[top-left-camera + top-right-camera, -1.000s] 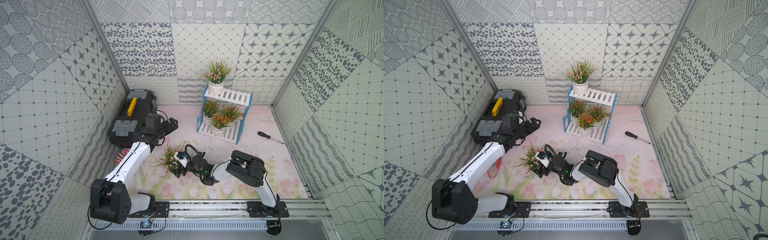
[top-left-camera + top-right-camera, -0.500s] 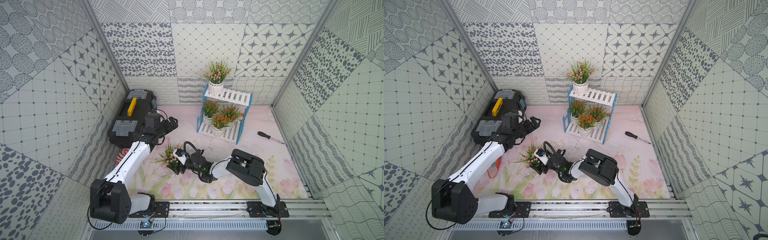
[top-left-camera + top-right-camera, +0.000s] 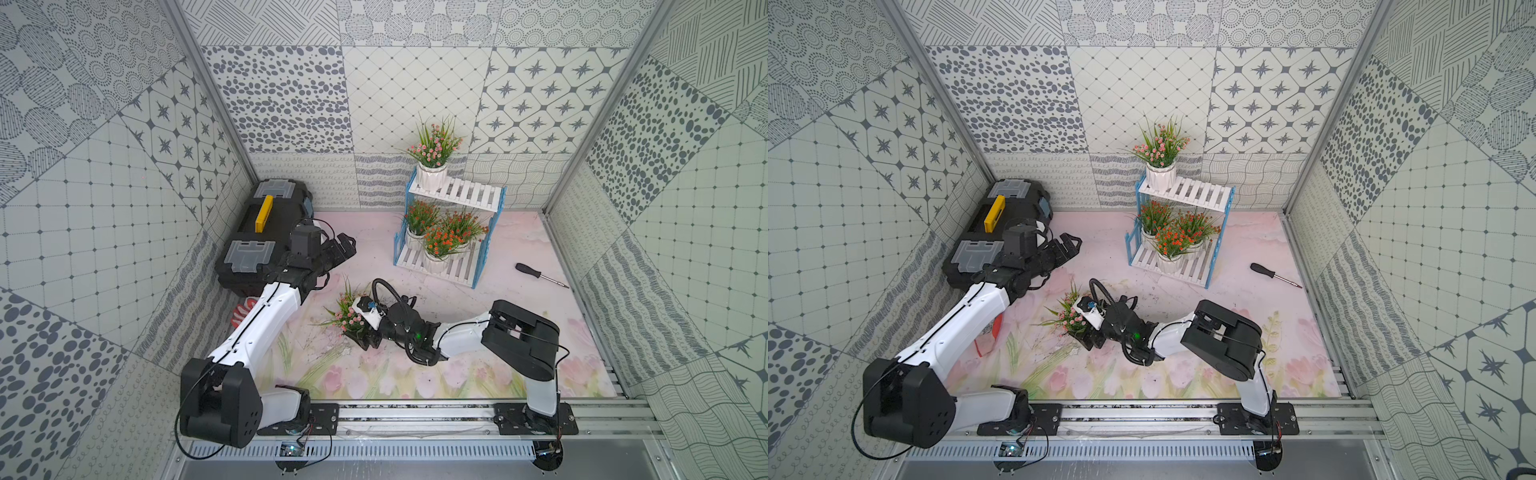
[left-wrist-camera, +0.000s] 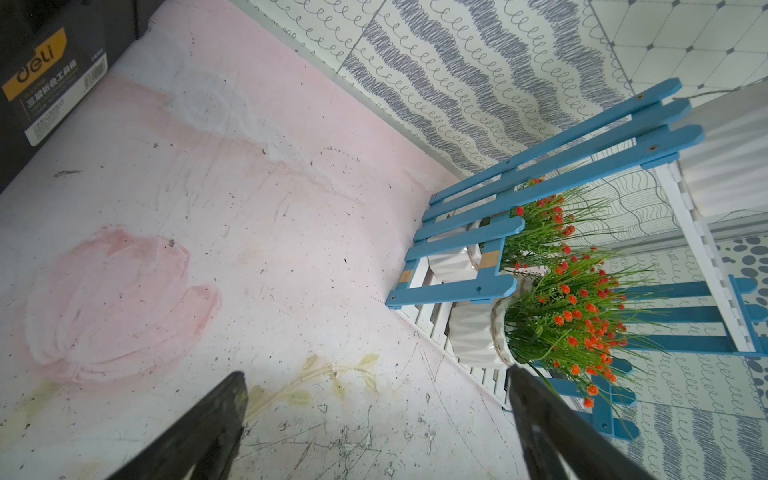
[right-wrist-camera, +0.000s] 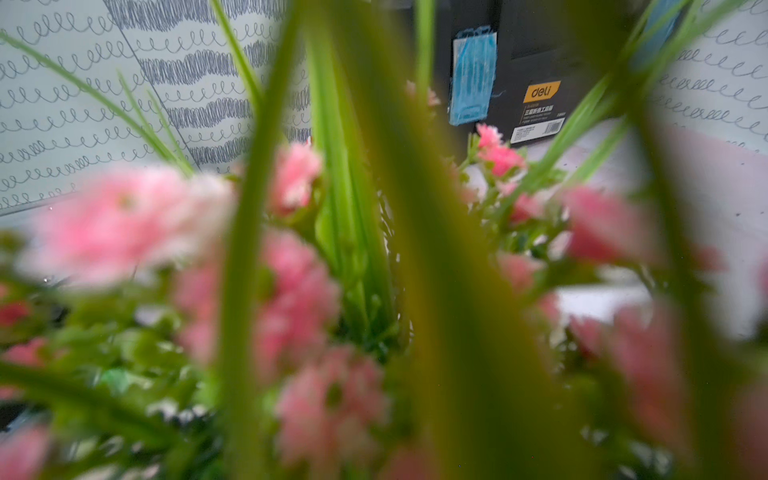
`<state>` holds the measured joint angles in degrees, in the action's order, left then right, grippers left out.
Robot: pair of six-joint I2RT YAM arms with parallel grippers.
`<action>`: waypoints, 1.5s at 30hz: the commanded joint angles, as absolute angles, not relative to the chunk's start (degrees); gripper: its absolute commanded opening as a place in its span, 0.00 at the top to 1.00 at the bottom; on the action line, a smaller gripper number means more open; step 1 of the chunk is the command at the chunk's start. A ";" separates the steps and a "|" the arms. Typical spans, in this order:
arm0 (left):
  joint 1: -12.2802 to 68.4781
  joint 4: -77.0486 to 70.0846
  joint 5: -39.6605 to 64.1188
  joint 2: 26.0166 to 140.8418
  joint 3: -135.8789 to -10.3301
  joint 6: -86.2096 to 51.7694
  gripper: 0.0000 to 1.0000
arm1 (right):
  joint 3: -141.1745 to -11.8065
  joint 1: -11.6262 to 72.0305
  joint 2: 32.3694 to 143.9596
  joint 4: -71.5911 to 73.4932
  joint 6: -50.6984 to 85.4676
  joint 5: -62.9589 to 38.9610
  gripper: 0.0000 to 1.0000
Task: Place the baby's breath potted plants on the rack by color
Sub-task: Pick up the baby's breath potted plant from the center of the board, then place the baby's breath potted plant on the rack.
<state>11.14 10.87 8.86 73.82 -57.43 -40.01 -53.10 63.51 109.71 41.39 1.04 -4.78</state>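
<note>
We judge the loose pink plant (image 3: 348, 316), at the right end effector and well apart from the rack (image 3: 465, 195), to be light and top-heavy. Its foliage is soft and its pot stiff, so the pot is the place to hold. The right end effector (image 3: 362, 337) sits at its base, but leaves hide the jaws and we cannot tell whether they are clenched. The left end effector (image 3: 338, 249) hangs released and empty. The rack's upper tier carries the shelved pink plant (image 3: 434, 146), and its lower tier carries three orange-red plants (image 3: 441, 244).
</note>
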 commanded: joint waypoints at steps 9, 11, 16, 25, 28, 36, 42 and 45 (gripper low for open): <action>10.77 8.75 9.34 74.12 -58.03 -39.15 0.02 | -56.81 60.29 88.38 25.72 -0.59 1.59 0.20; 10.80 8.85 9.34 74.26 -58.07 -39.16 0.02 | -58.52 58.01 85.70 21.79 0.00 1.67 0.20; 10.84 8.88 9.37 74.12 -58.05 -39.09 0.02 | -62.64 53.15 81.40 14.92 -1.59 2.60 0.20; 10.65 8.88 9.70 73.96 -58.09 -39.17 0.02 | -72.23 43.73 81.48 7.99 -4.95 2.90 0.20; 10.72 9.02 9.85 73.79 -58.23 -39.12 0.02 | -74.25 40.59 81.90 7.91 -5.52 2.68 0.20; 10.77 9.09 10.03 74.07 -58.16 -39.11 0.02 | -80.52 32.52 83.82 5.56 -5.05 0.84 0.19; 10.80 8.88 10.01 74.58 -58.28 -39.03 0.02 | -86.92 25.84 86.71 3.43 -4.31 -1.20 0.19; 10.81 8.77 10.35 75.18 -58.56 -39.13 0.02 | -91.02 23.24 89.58 1.92 -4.39 -2.14 0.20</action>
<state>11.14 10.79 9.74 74.54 -57.54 -40.01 -86.67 24.93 88.25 -1.76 -3.97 -0.47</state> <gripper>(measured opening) 0.983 0.844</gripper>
